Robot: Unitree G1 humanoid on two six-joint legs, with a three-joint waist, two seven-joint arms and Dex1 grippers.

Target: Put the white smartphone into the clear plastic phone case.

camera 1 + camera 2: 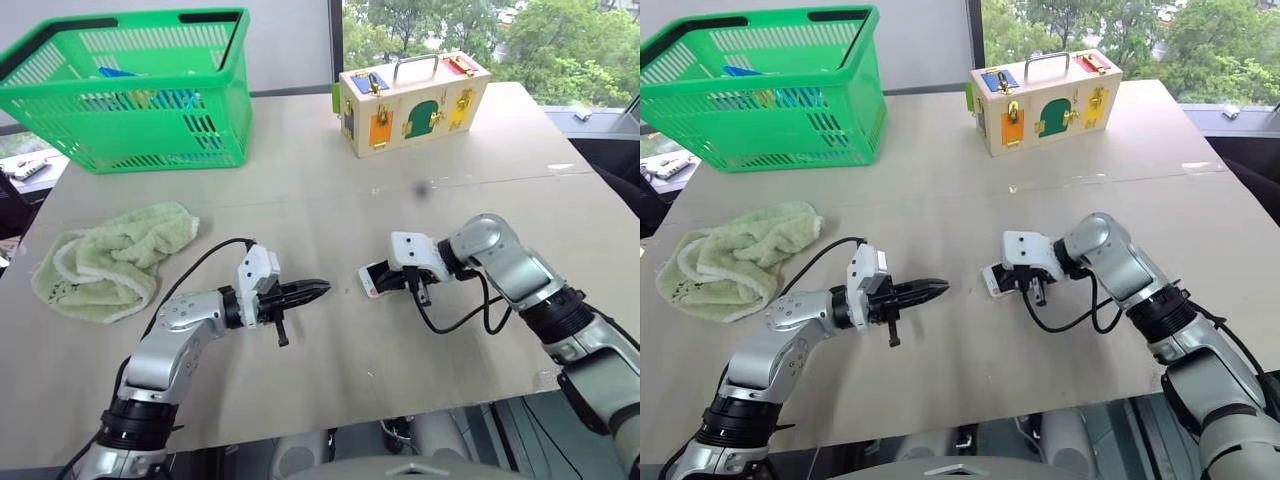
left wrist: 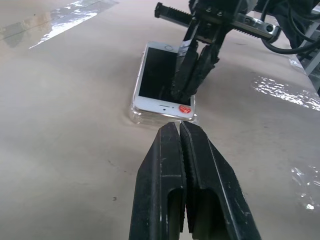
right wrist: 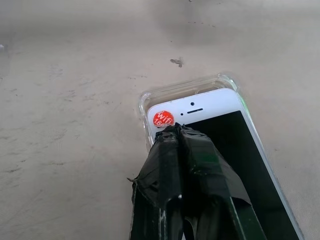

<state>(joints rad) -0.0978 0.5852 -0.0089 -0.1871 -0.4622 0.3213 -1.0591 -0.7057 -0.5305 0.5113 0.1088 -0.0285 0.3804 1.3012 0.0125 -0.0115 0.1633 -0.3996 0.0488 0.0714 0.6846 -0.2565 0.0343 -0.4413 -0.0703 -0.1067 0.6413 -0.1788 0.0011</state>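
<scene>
A: Both pairs of jaws are pressed together and gripping nothing. The right gripper (image 2: 186,82) is pushing its closed tips down on the white smartphone (image 3: 225,145), which is lying face up on the clear plastic phone case (image 3: 150,102) in the middle of the table (image 1: 330,350). The left gripper (image 1: 312,289) is hovering just beside them, pointing at the phone.

B: What is risking trouble here?

A: I judge the phone is not fully seated. The tips are pressing off-centre, near the end with the red sticker (image 3: 163,118), so that pressure could be tipping the far end up or sliding phone and case together across the smooth table, with nothing bracing them.

B: What are the views adding to each other?

A: The right wrist view is showing the case's rim standing proud around the phone's corner; the head views are showing how the two arms are facing each other.
</scene>
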